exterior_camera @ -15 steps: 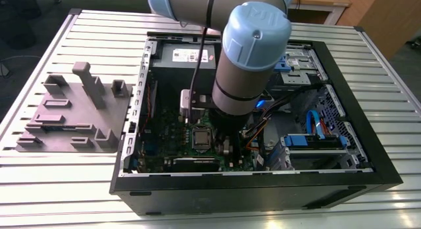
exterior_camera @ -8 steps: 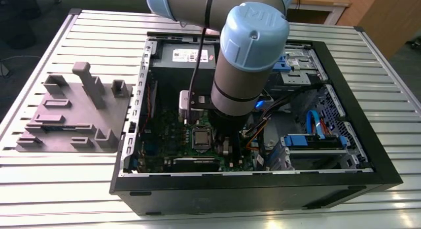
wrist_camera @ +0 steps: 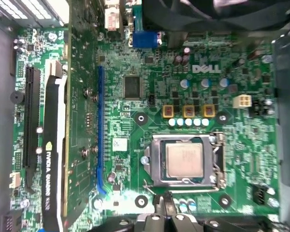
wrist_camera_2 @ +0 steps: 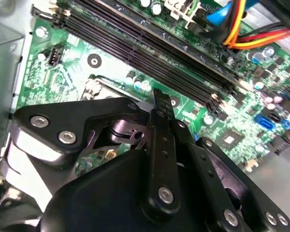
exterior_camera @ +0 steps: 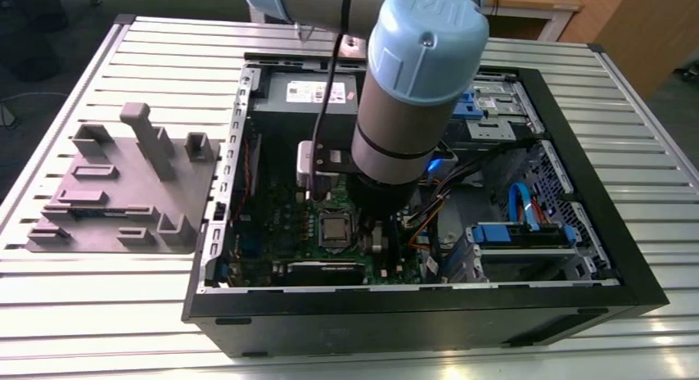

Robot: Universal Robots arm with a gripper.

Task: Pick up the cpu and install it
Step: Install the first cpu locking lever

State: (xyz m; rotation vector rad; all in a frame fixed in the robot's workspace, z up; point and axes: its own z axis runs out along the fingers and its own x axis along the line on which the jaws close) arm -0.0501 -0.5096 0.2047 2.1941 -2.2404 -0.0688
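The cpu [wrist_camera: 183, 160], a small silvery square chip, lies flat inside the metal socket frame [wrist_camera: 215, 164] on the green motherboard [wrist_camera: 232, 58]. In the exterior view the cpu [exterior_camera: 331, 227] shows as a small square just beside the arm's black wrist end [exterior_camera: 377, 201]. My gripper [wrist_camera: 166, 199] hovers above the board a short way off one edge of the socket, apart from the chip. Its fingers are pressed together, shut, with nothing between them. In the second wrist view the gripper [wrist_camera_2: 159, 95] points at the board near the memory slots [wrist_camera_2: 150, 48].
The board sits in an open black computer case [exterior_camera: 437, 310] on a slatted metal table [exterior_camera: 98, 314]. A graphics card [wrist_camera: 53, 159] stands beside the socket area. Coloured cables [wrist_camera_2: 241, 29], blue drive bays [exterior_camera: 525, 235] and a grey power supply [exterior_camera: 300, 93] crowd the case. A grey fixture plate [exterior_camera: 120, 192] lies at the exterior view's left.
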